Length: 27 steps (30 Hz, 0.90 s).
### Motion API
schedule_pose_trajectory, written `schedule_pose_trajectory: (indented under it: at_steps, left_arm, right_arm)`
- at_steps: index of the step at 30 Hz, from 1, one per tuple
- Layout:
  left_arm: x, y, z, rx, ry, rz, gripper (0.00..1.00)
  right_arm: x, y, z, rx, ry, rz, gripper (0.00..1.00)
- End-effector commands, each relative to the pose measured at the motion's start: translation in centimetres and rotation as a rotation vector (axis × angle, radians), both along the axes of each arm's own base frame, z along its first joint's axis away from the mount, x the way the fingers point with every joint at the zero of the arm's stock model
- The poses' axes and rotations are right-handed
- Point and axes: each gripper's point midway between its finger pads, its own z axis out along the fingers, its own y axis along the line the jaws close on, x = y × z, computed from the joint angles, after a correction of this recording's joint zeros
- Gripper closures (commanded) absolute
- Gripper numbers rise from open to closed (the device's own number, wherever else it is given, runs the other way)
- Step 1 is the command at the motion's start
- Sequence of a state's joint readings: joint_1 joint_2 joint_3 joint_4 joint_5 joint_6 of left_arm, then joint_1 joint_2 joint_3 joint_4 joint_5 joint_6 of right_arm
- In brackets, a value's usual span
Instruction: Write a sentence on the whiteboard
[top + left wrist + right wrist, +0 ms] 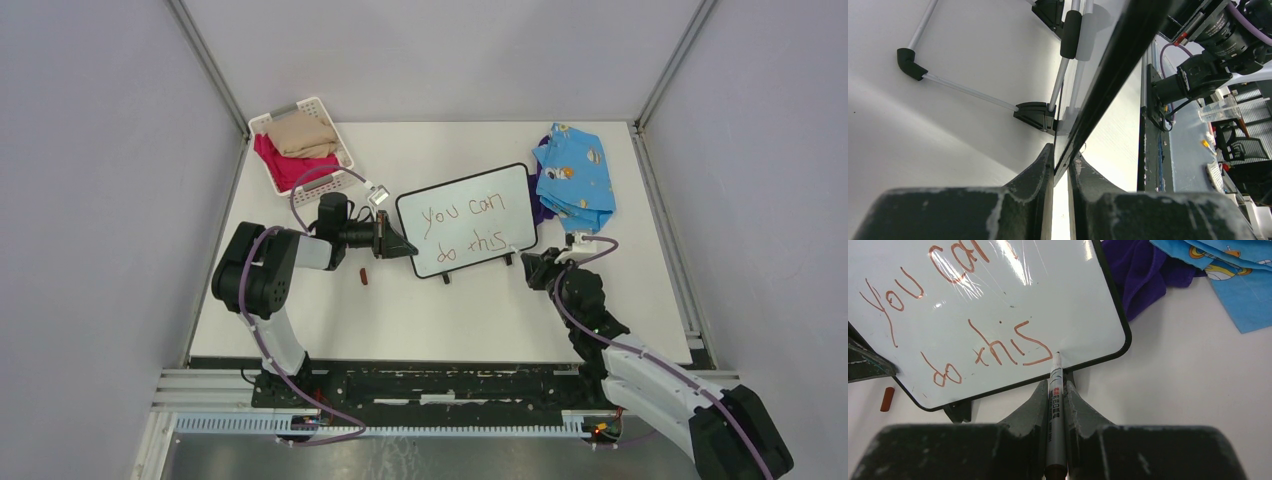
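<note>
The whiteboard [470, 218] stands tilted on its two black feet at the table's middle, with "you can do this" in orange-red on it. My left gripper [408, 248] is shut on the board's left edge [1083, 125], its frame between the fingers. My right gripper [528, 265] is shut on a grey marker [1055, 405]. The marker's tip rests at the board's lower right edge, just after the "s" of "this" [998, 347]. The marker's red cap [364, 275] lies on the table left of the board.
A white basket [345, 152] with beige and pink cloths sits at the back left. Blue patterned cloths [578, 175] over a purple cloth [1143, 270] lie right of the board. Grey walls enclose the table.
</note>
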<state>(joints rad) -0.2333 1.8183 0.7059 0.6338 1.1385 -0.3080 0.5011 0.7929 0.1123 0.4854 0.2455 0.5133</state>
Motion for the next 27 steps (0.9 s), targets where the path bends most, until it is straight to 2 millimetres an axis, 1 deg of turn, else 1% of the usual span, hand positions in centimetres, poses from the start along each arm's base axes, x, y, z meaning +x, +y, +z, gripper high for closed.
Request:
schedule_pose_trajectory:
  at_steps: [1, 9, 27]
  left_arm:
    - [0.0, 0.7, -3.2, 0.090, 0.102, 0.075, 0.98]
    - [0.0, 0.7, -3.4, 0.092, 0.106, 0.076, 0.98]
    - [0.0, 0.7, -3.4, 0.093, 0.110, 0.074, 0.98]
  right_arm:
    - [1.1, 0.3, 2.8, 0.050, -0.073, -0.011, 1.00]
    - [1.2, 0.1, 2.7, 0.055, -0.073, -0.022, 1.00]
    - [1.5, -0.2, 1.1, 0.033, -0.027, -0.029, 1.00]
